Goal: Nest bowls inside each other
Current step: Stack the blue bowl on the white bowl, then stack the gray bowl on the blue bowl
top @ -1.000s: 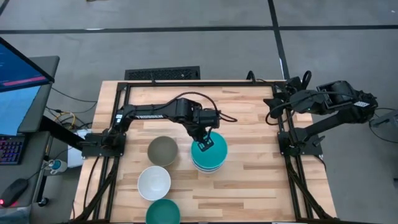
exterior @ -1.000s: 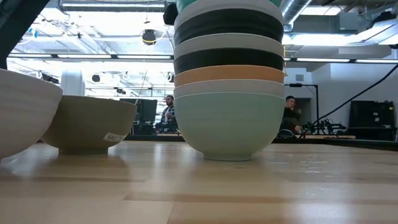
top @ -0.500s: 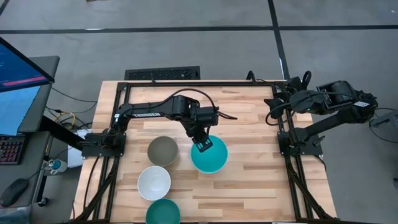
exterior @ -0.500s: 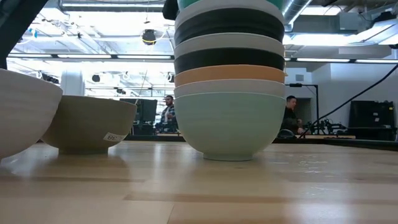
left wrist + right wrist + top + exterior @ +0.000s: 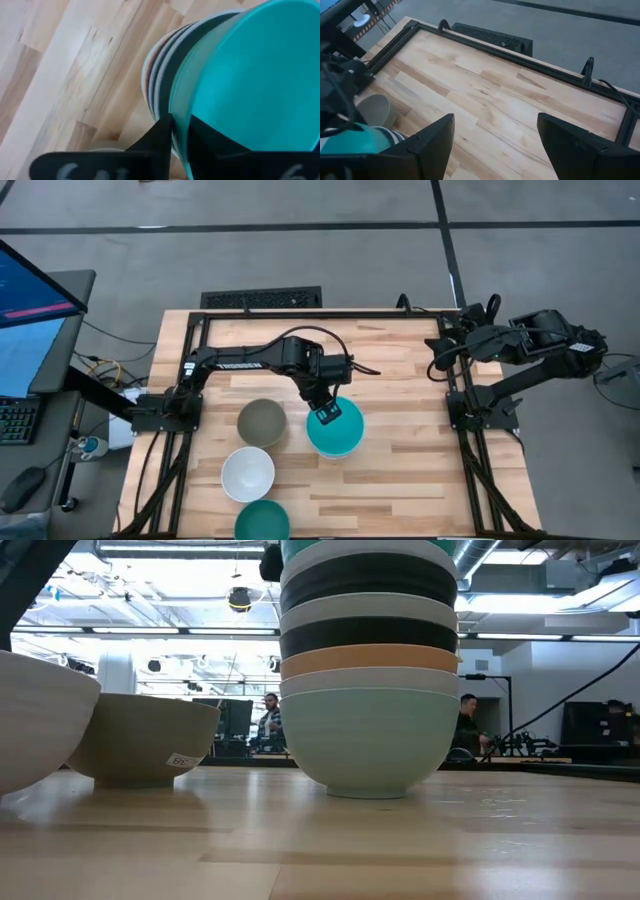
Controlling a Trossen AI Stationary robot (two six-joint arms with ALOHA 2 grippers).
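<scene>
Here, the left gripper [image 5: 326, 414] pinches the rim of a smooth round turquoise bowl [image 5: 336, 432], one finger inside the wall and one outside, jaws closed to the thickness of that wall. The bowl sits atop a tall nested stack of bowls [image 5: 368, 670] on the pale wooden table [image 5: 400, 380]. The stack lies directly below and just ahead of the jaws.

The bowls look rigid, glossy and likely slippery, probably breakable if dropped. The thin rim seems the only practical place to take hold. A pinch there would let a bowl swing, so a slow, level carry looks wise.

Beside the jaws, on the side away from the stack, wait a grey-taupe bowl [image 5: 261, 422], a white bowl [image 5: 247, 474] and a dark teal bowl [image 5: 262, 522], all upright and apart from one another.

The right gripper [image 5: 495, 145] rests well apart over the far right corner, jaws spread wide and empty.

The low view best reveals the stack's layers: mint green at the base, then white, orange, black, white and black. From overhead, only the turquoise top shows. The left wrist view [image 5: 172, 132] confirms the fingers straddling the rim, which the overhead picture leaves unclear.
</scene>
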